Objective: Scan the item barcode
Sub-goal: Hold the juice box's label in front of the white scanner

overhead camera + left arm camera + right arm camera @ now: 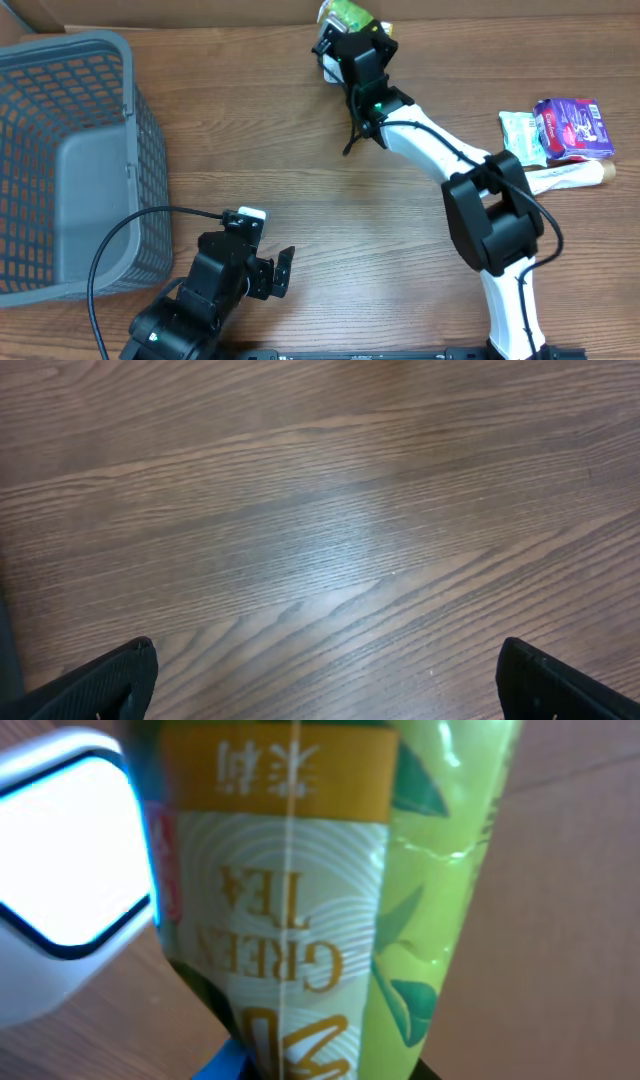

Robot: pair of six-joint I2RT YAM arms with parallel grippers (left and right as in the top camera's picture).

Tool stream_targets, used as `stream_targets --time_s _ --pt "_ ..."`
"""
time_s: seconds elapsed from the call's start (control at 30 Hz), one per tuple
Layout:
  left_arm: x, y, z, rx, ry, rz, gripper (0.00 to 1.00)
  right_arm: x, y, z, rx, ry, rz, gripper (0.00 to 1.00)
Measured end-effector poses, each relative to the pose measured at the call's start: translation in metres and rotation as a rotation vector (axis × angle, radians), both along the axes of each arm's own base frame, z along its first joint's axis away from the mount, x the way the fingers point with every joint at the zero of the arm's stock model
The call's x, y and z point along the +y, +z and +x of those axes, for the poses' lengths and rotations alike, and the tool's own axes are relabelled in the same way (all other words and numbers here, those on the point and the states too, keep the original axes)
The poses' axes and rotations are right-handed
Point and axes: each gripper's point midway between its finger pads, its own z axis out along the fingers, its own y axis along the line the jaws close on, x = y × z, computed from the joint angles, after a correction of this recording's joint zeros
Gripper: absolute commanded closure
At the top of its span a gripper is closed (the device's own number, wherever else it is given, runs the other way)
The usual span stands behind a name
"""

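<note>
My right gripper point(347, 38) is at the far middle of the table, shut on a green tea packet point(350, 12). In the right wrist view the packet point(330, 890) fills the frame, its "GREEN TEA" print upside down. A white barcode scanner point(60, 870) with a bright window sits just to the left of the packet. It is a small white shape point(323, 62) beside the gripper in the overhead view. No barcode shows on the visible face. My left gripper point(270, 252) rests near the front edge, open, with bare wood between its fingertips point(120, 680).
A grey mesh basket point(70, 160) stands at the left. At the right edge lie a purple packet point(572, 128), a green and white packet point(520, 135) and a white tube point(565, 178). A black cable point(130, 225) loops from the left arm.
</note>
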Motion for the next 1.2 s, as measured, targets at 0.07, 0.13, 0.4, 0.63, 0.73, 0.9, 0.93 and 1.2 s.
stream_targets --time_s 0.07,0.13,0.4,0.63,0.73,0.9,0.93,1.2 --pt "0.0 0.0 0.0 0.0 0.0 0.0 0.0 -0.006 -0.005 0.008 -0.018 -0.005 -0.013 0.96" --pt "0.0 0.0 0.0 0.0 0.0 0.0 0.0 -0.011 -0.012 0.013 -0.02 -0.002 -0.029 0.96" --pt "0.0 0.0 0.0 0.001 0.001 0.0 0.0 -0.003 -0.04 0.019 0.008 0.058 -0.073 0.95" --pt "0.0 0.0 0.0 0.0 0.001 0.0 0.0 0.003 -0.055 0.02 0.03 0.092 -0.082 0.95" --pt "0.0 0.0 0.0 0.0 0.0 0.0 0.0 0.003 -0.065 0.02 0.045 0.098 -0.087 0.95" --pt "0.0 0.0 0.0 0.0 0.001 0.0 0.01 0.001 -0.071 0.02 0.065 0.1 -0.096 0.96" --pt "0.0 0.0 0.0 0.0 0.001 0.0 0.01 0.0 -0.072 0.02 0.069 0.1 -0.097 0.95" --pt "0.0 0.0 0.0 0.0 0.0 0.0 0.0 -0.012 -0.07 0.025 0.063 0.091 -0.116 0.96"
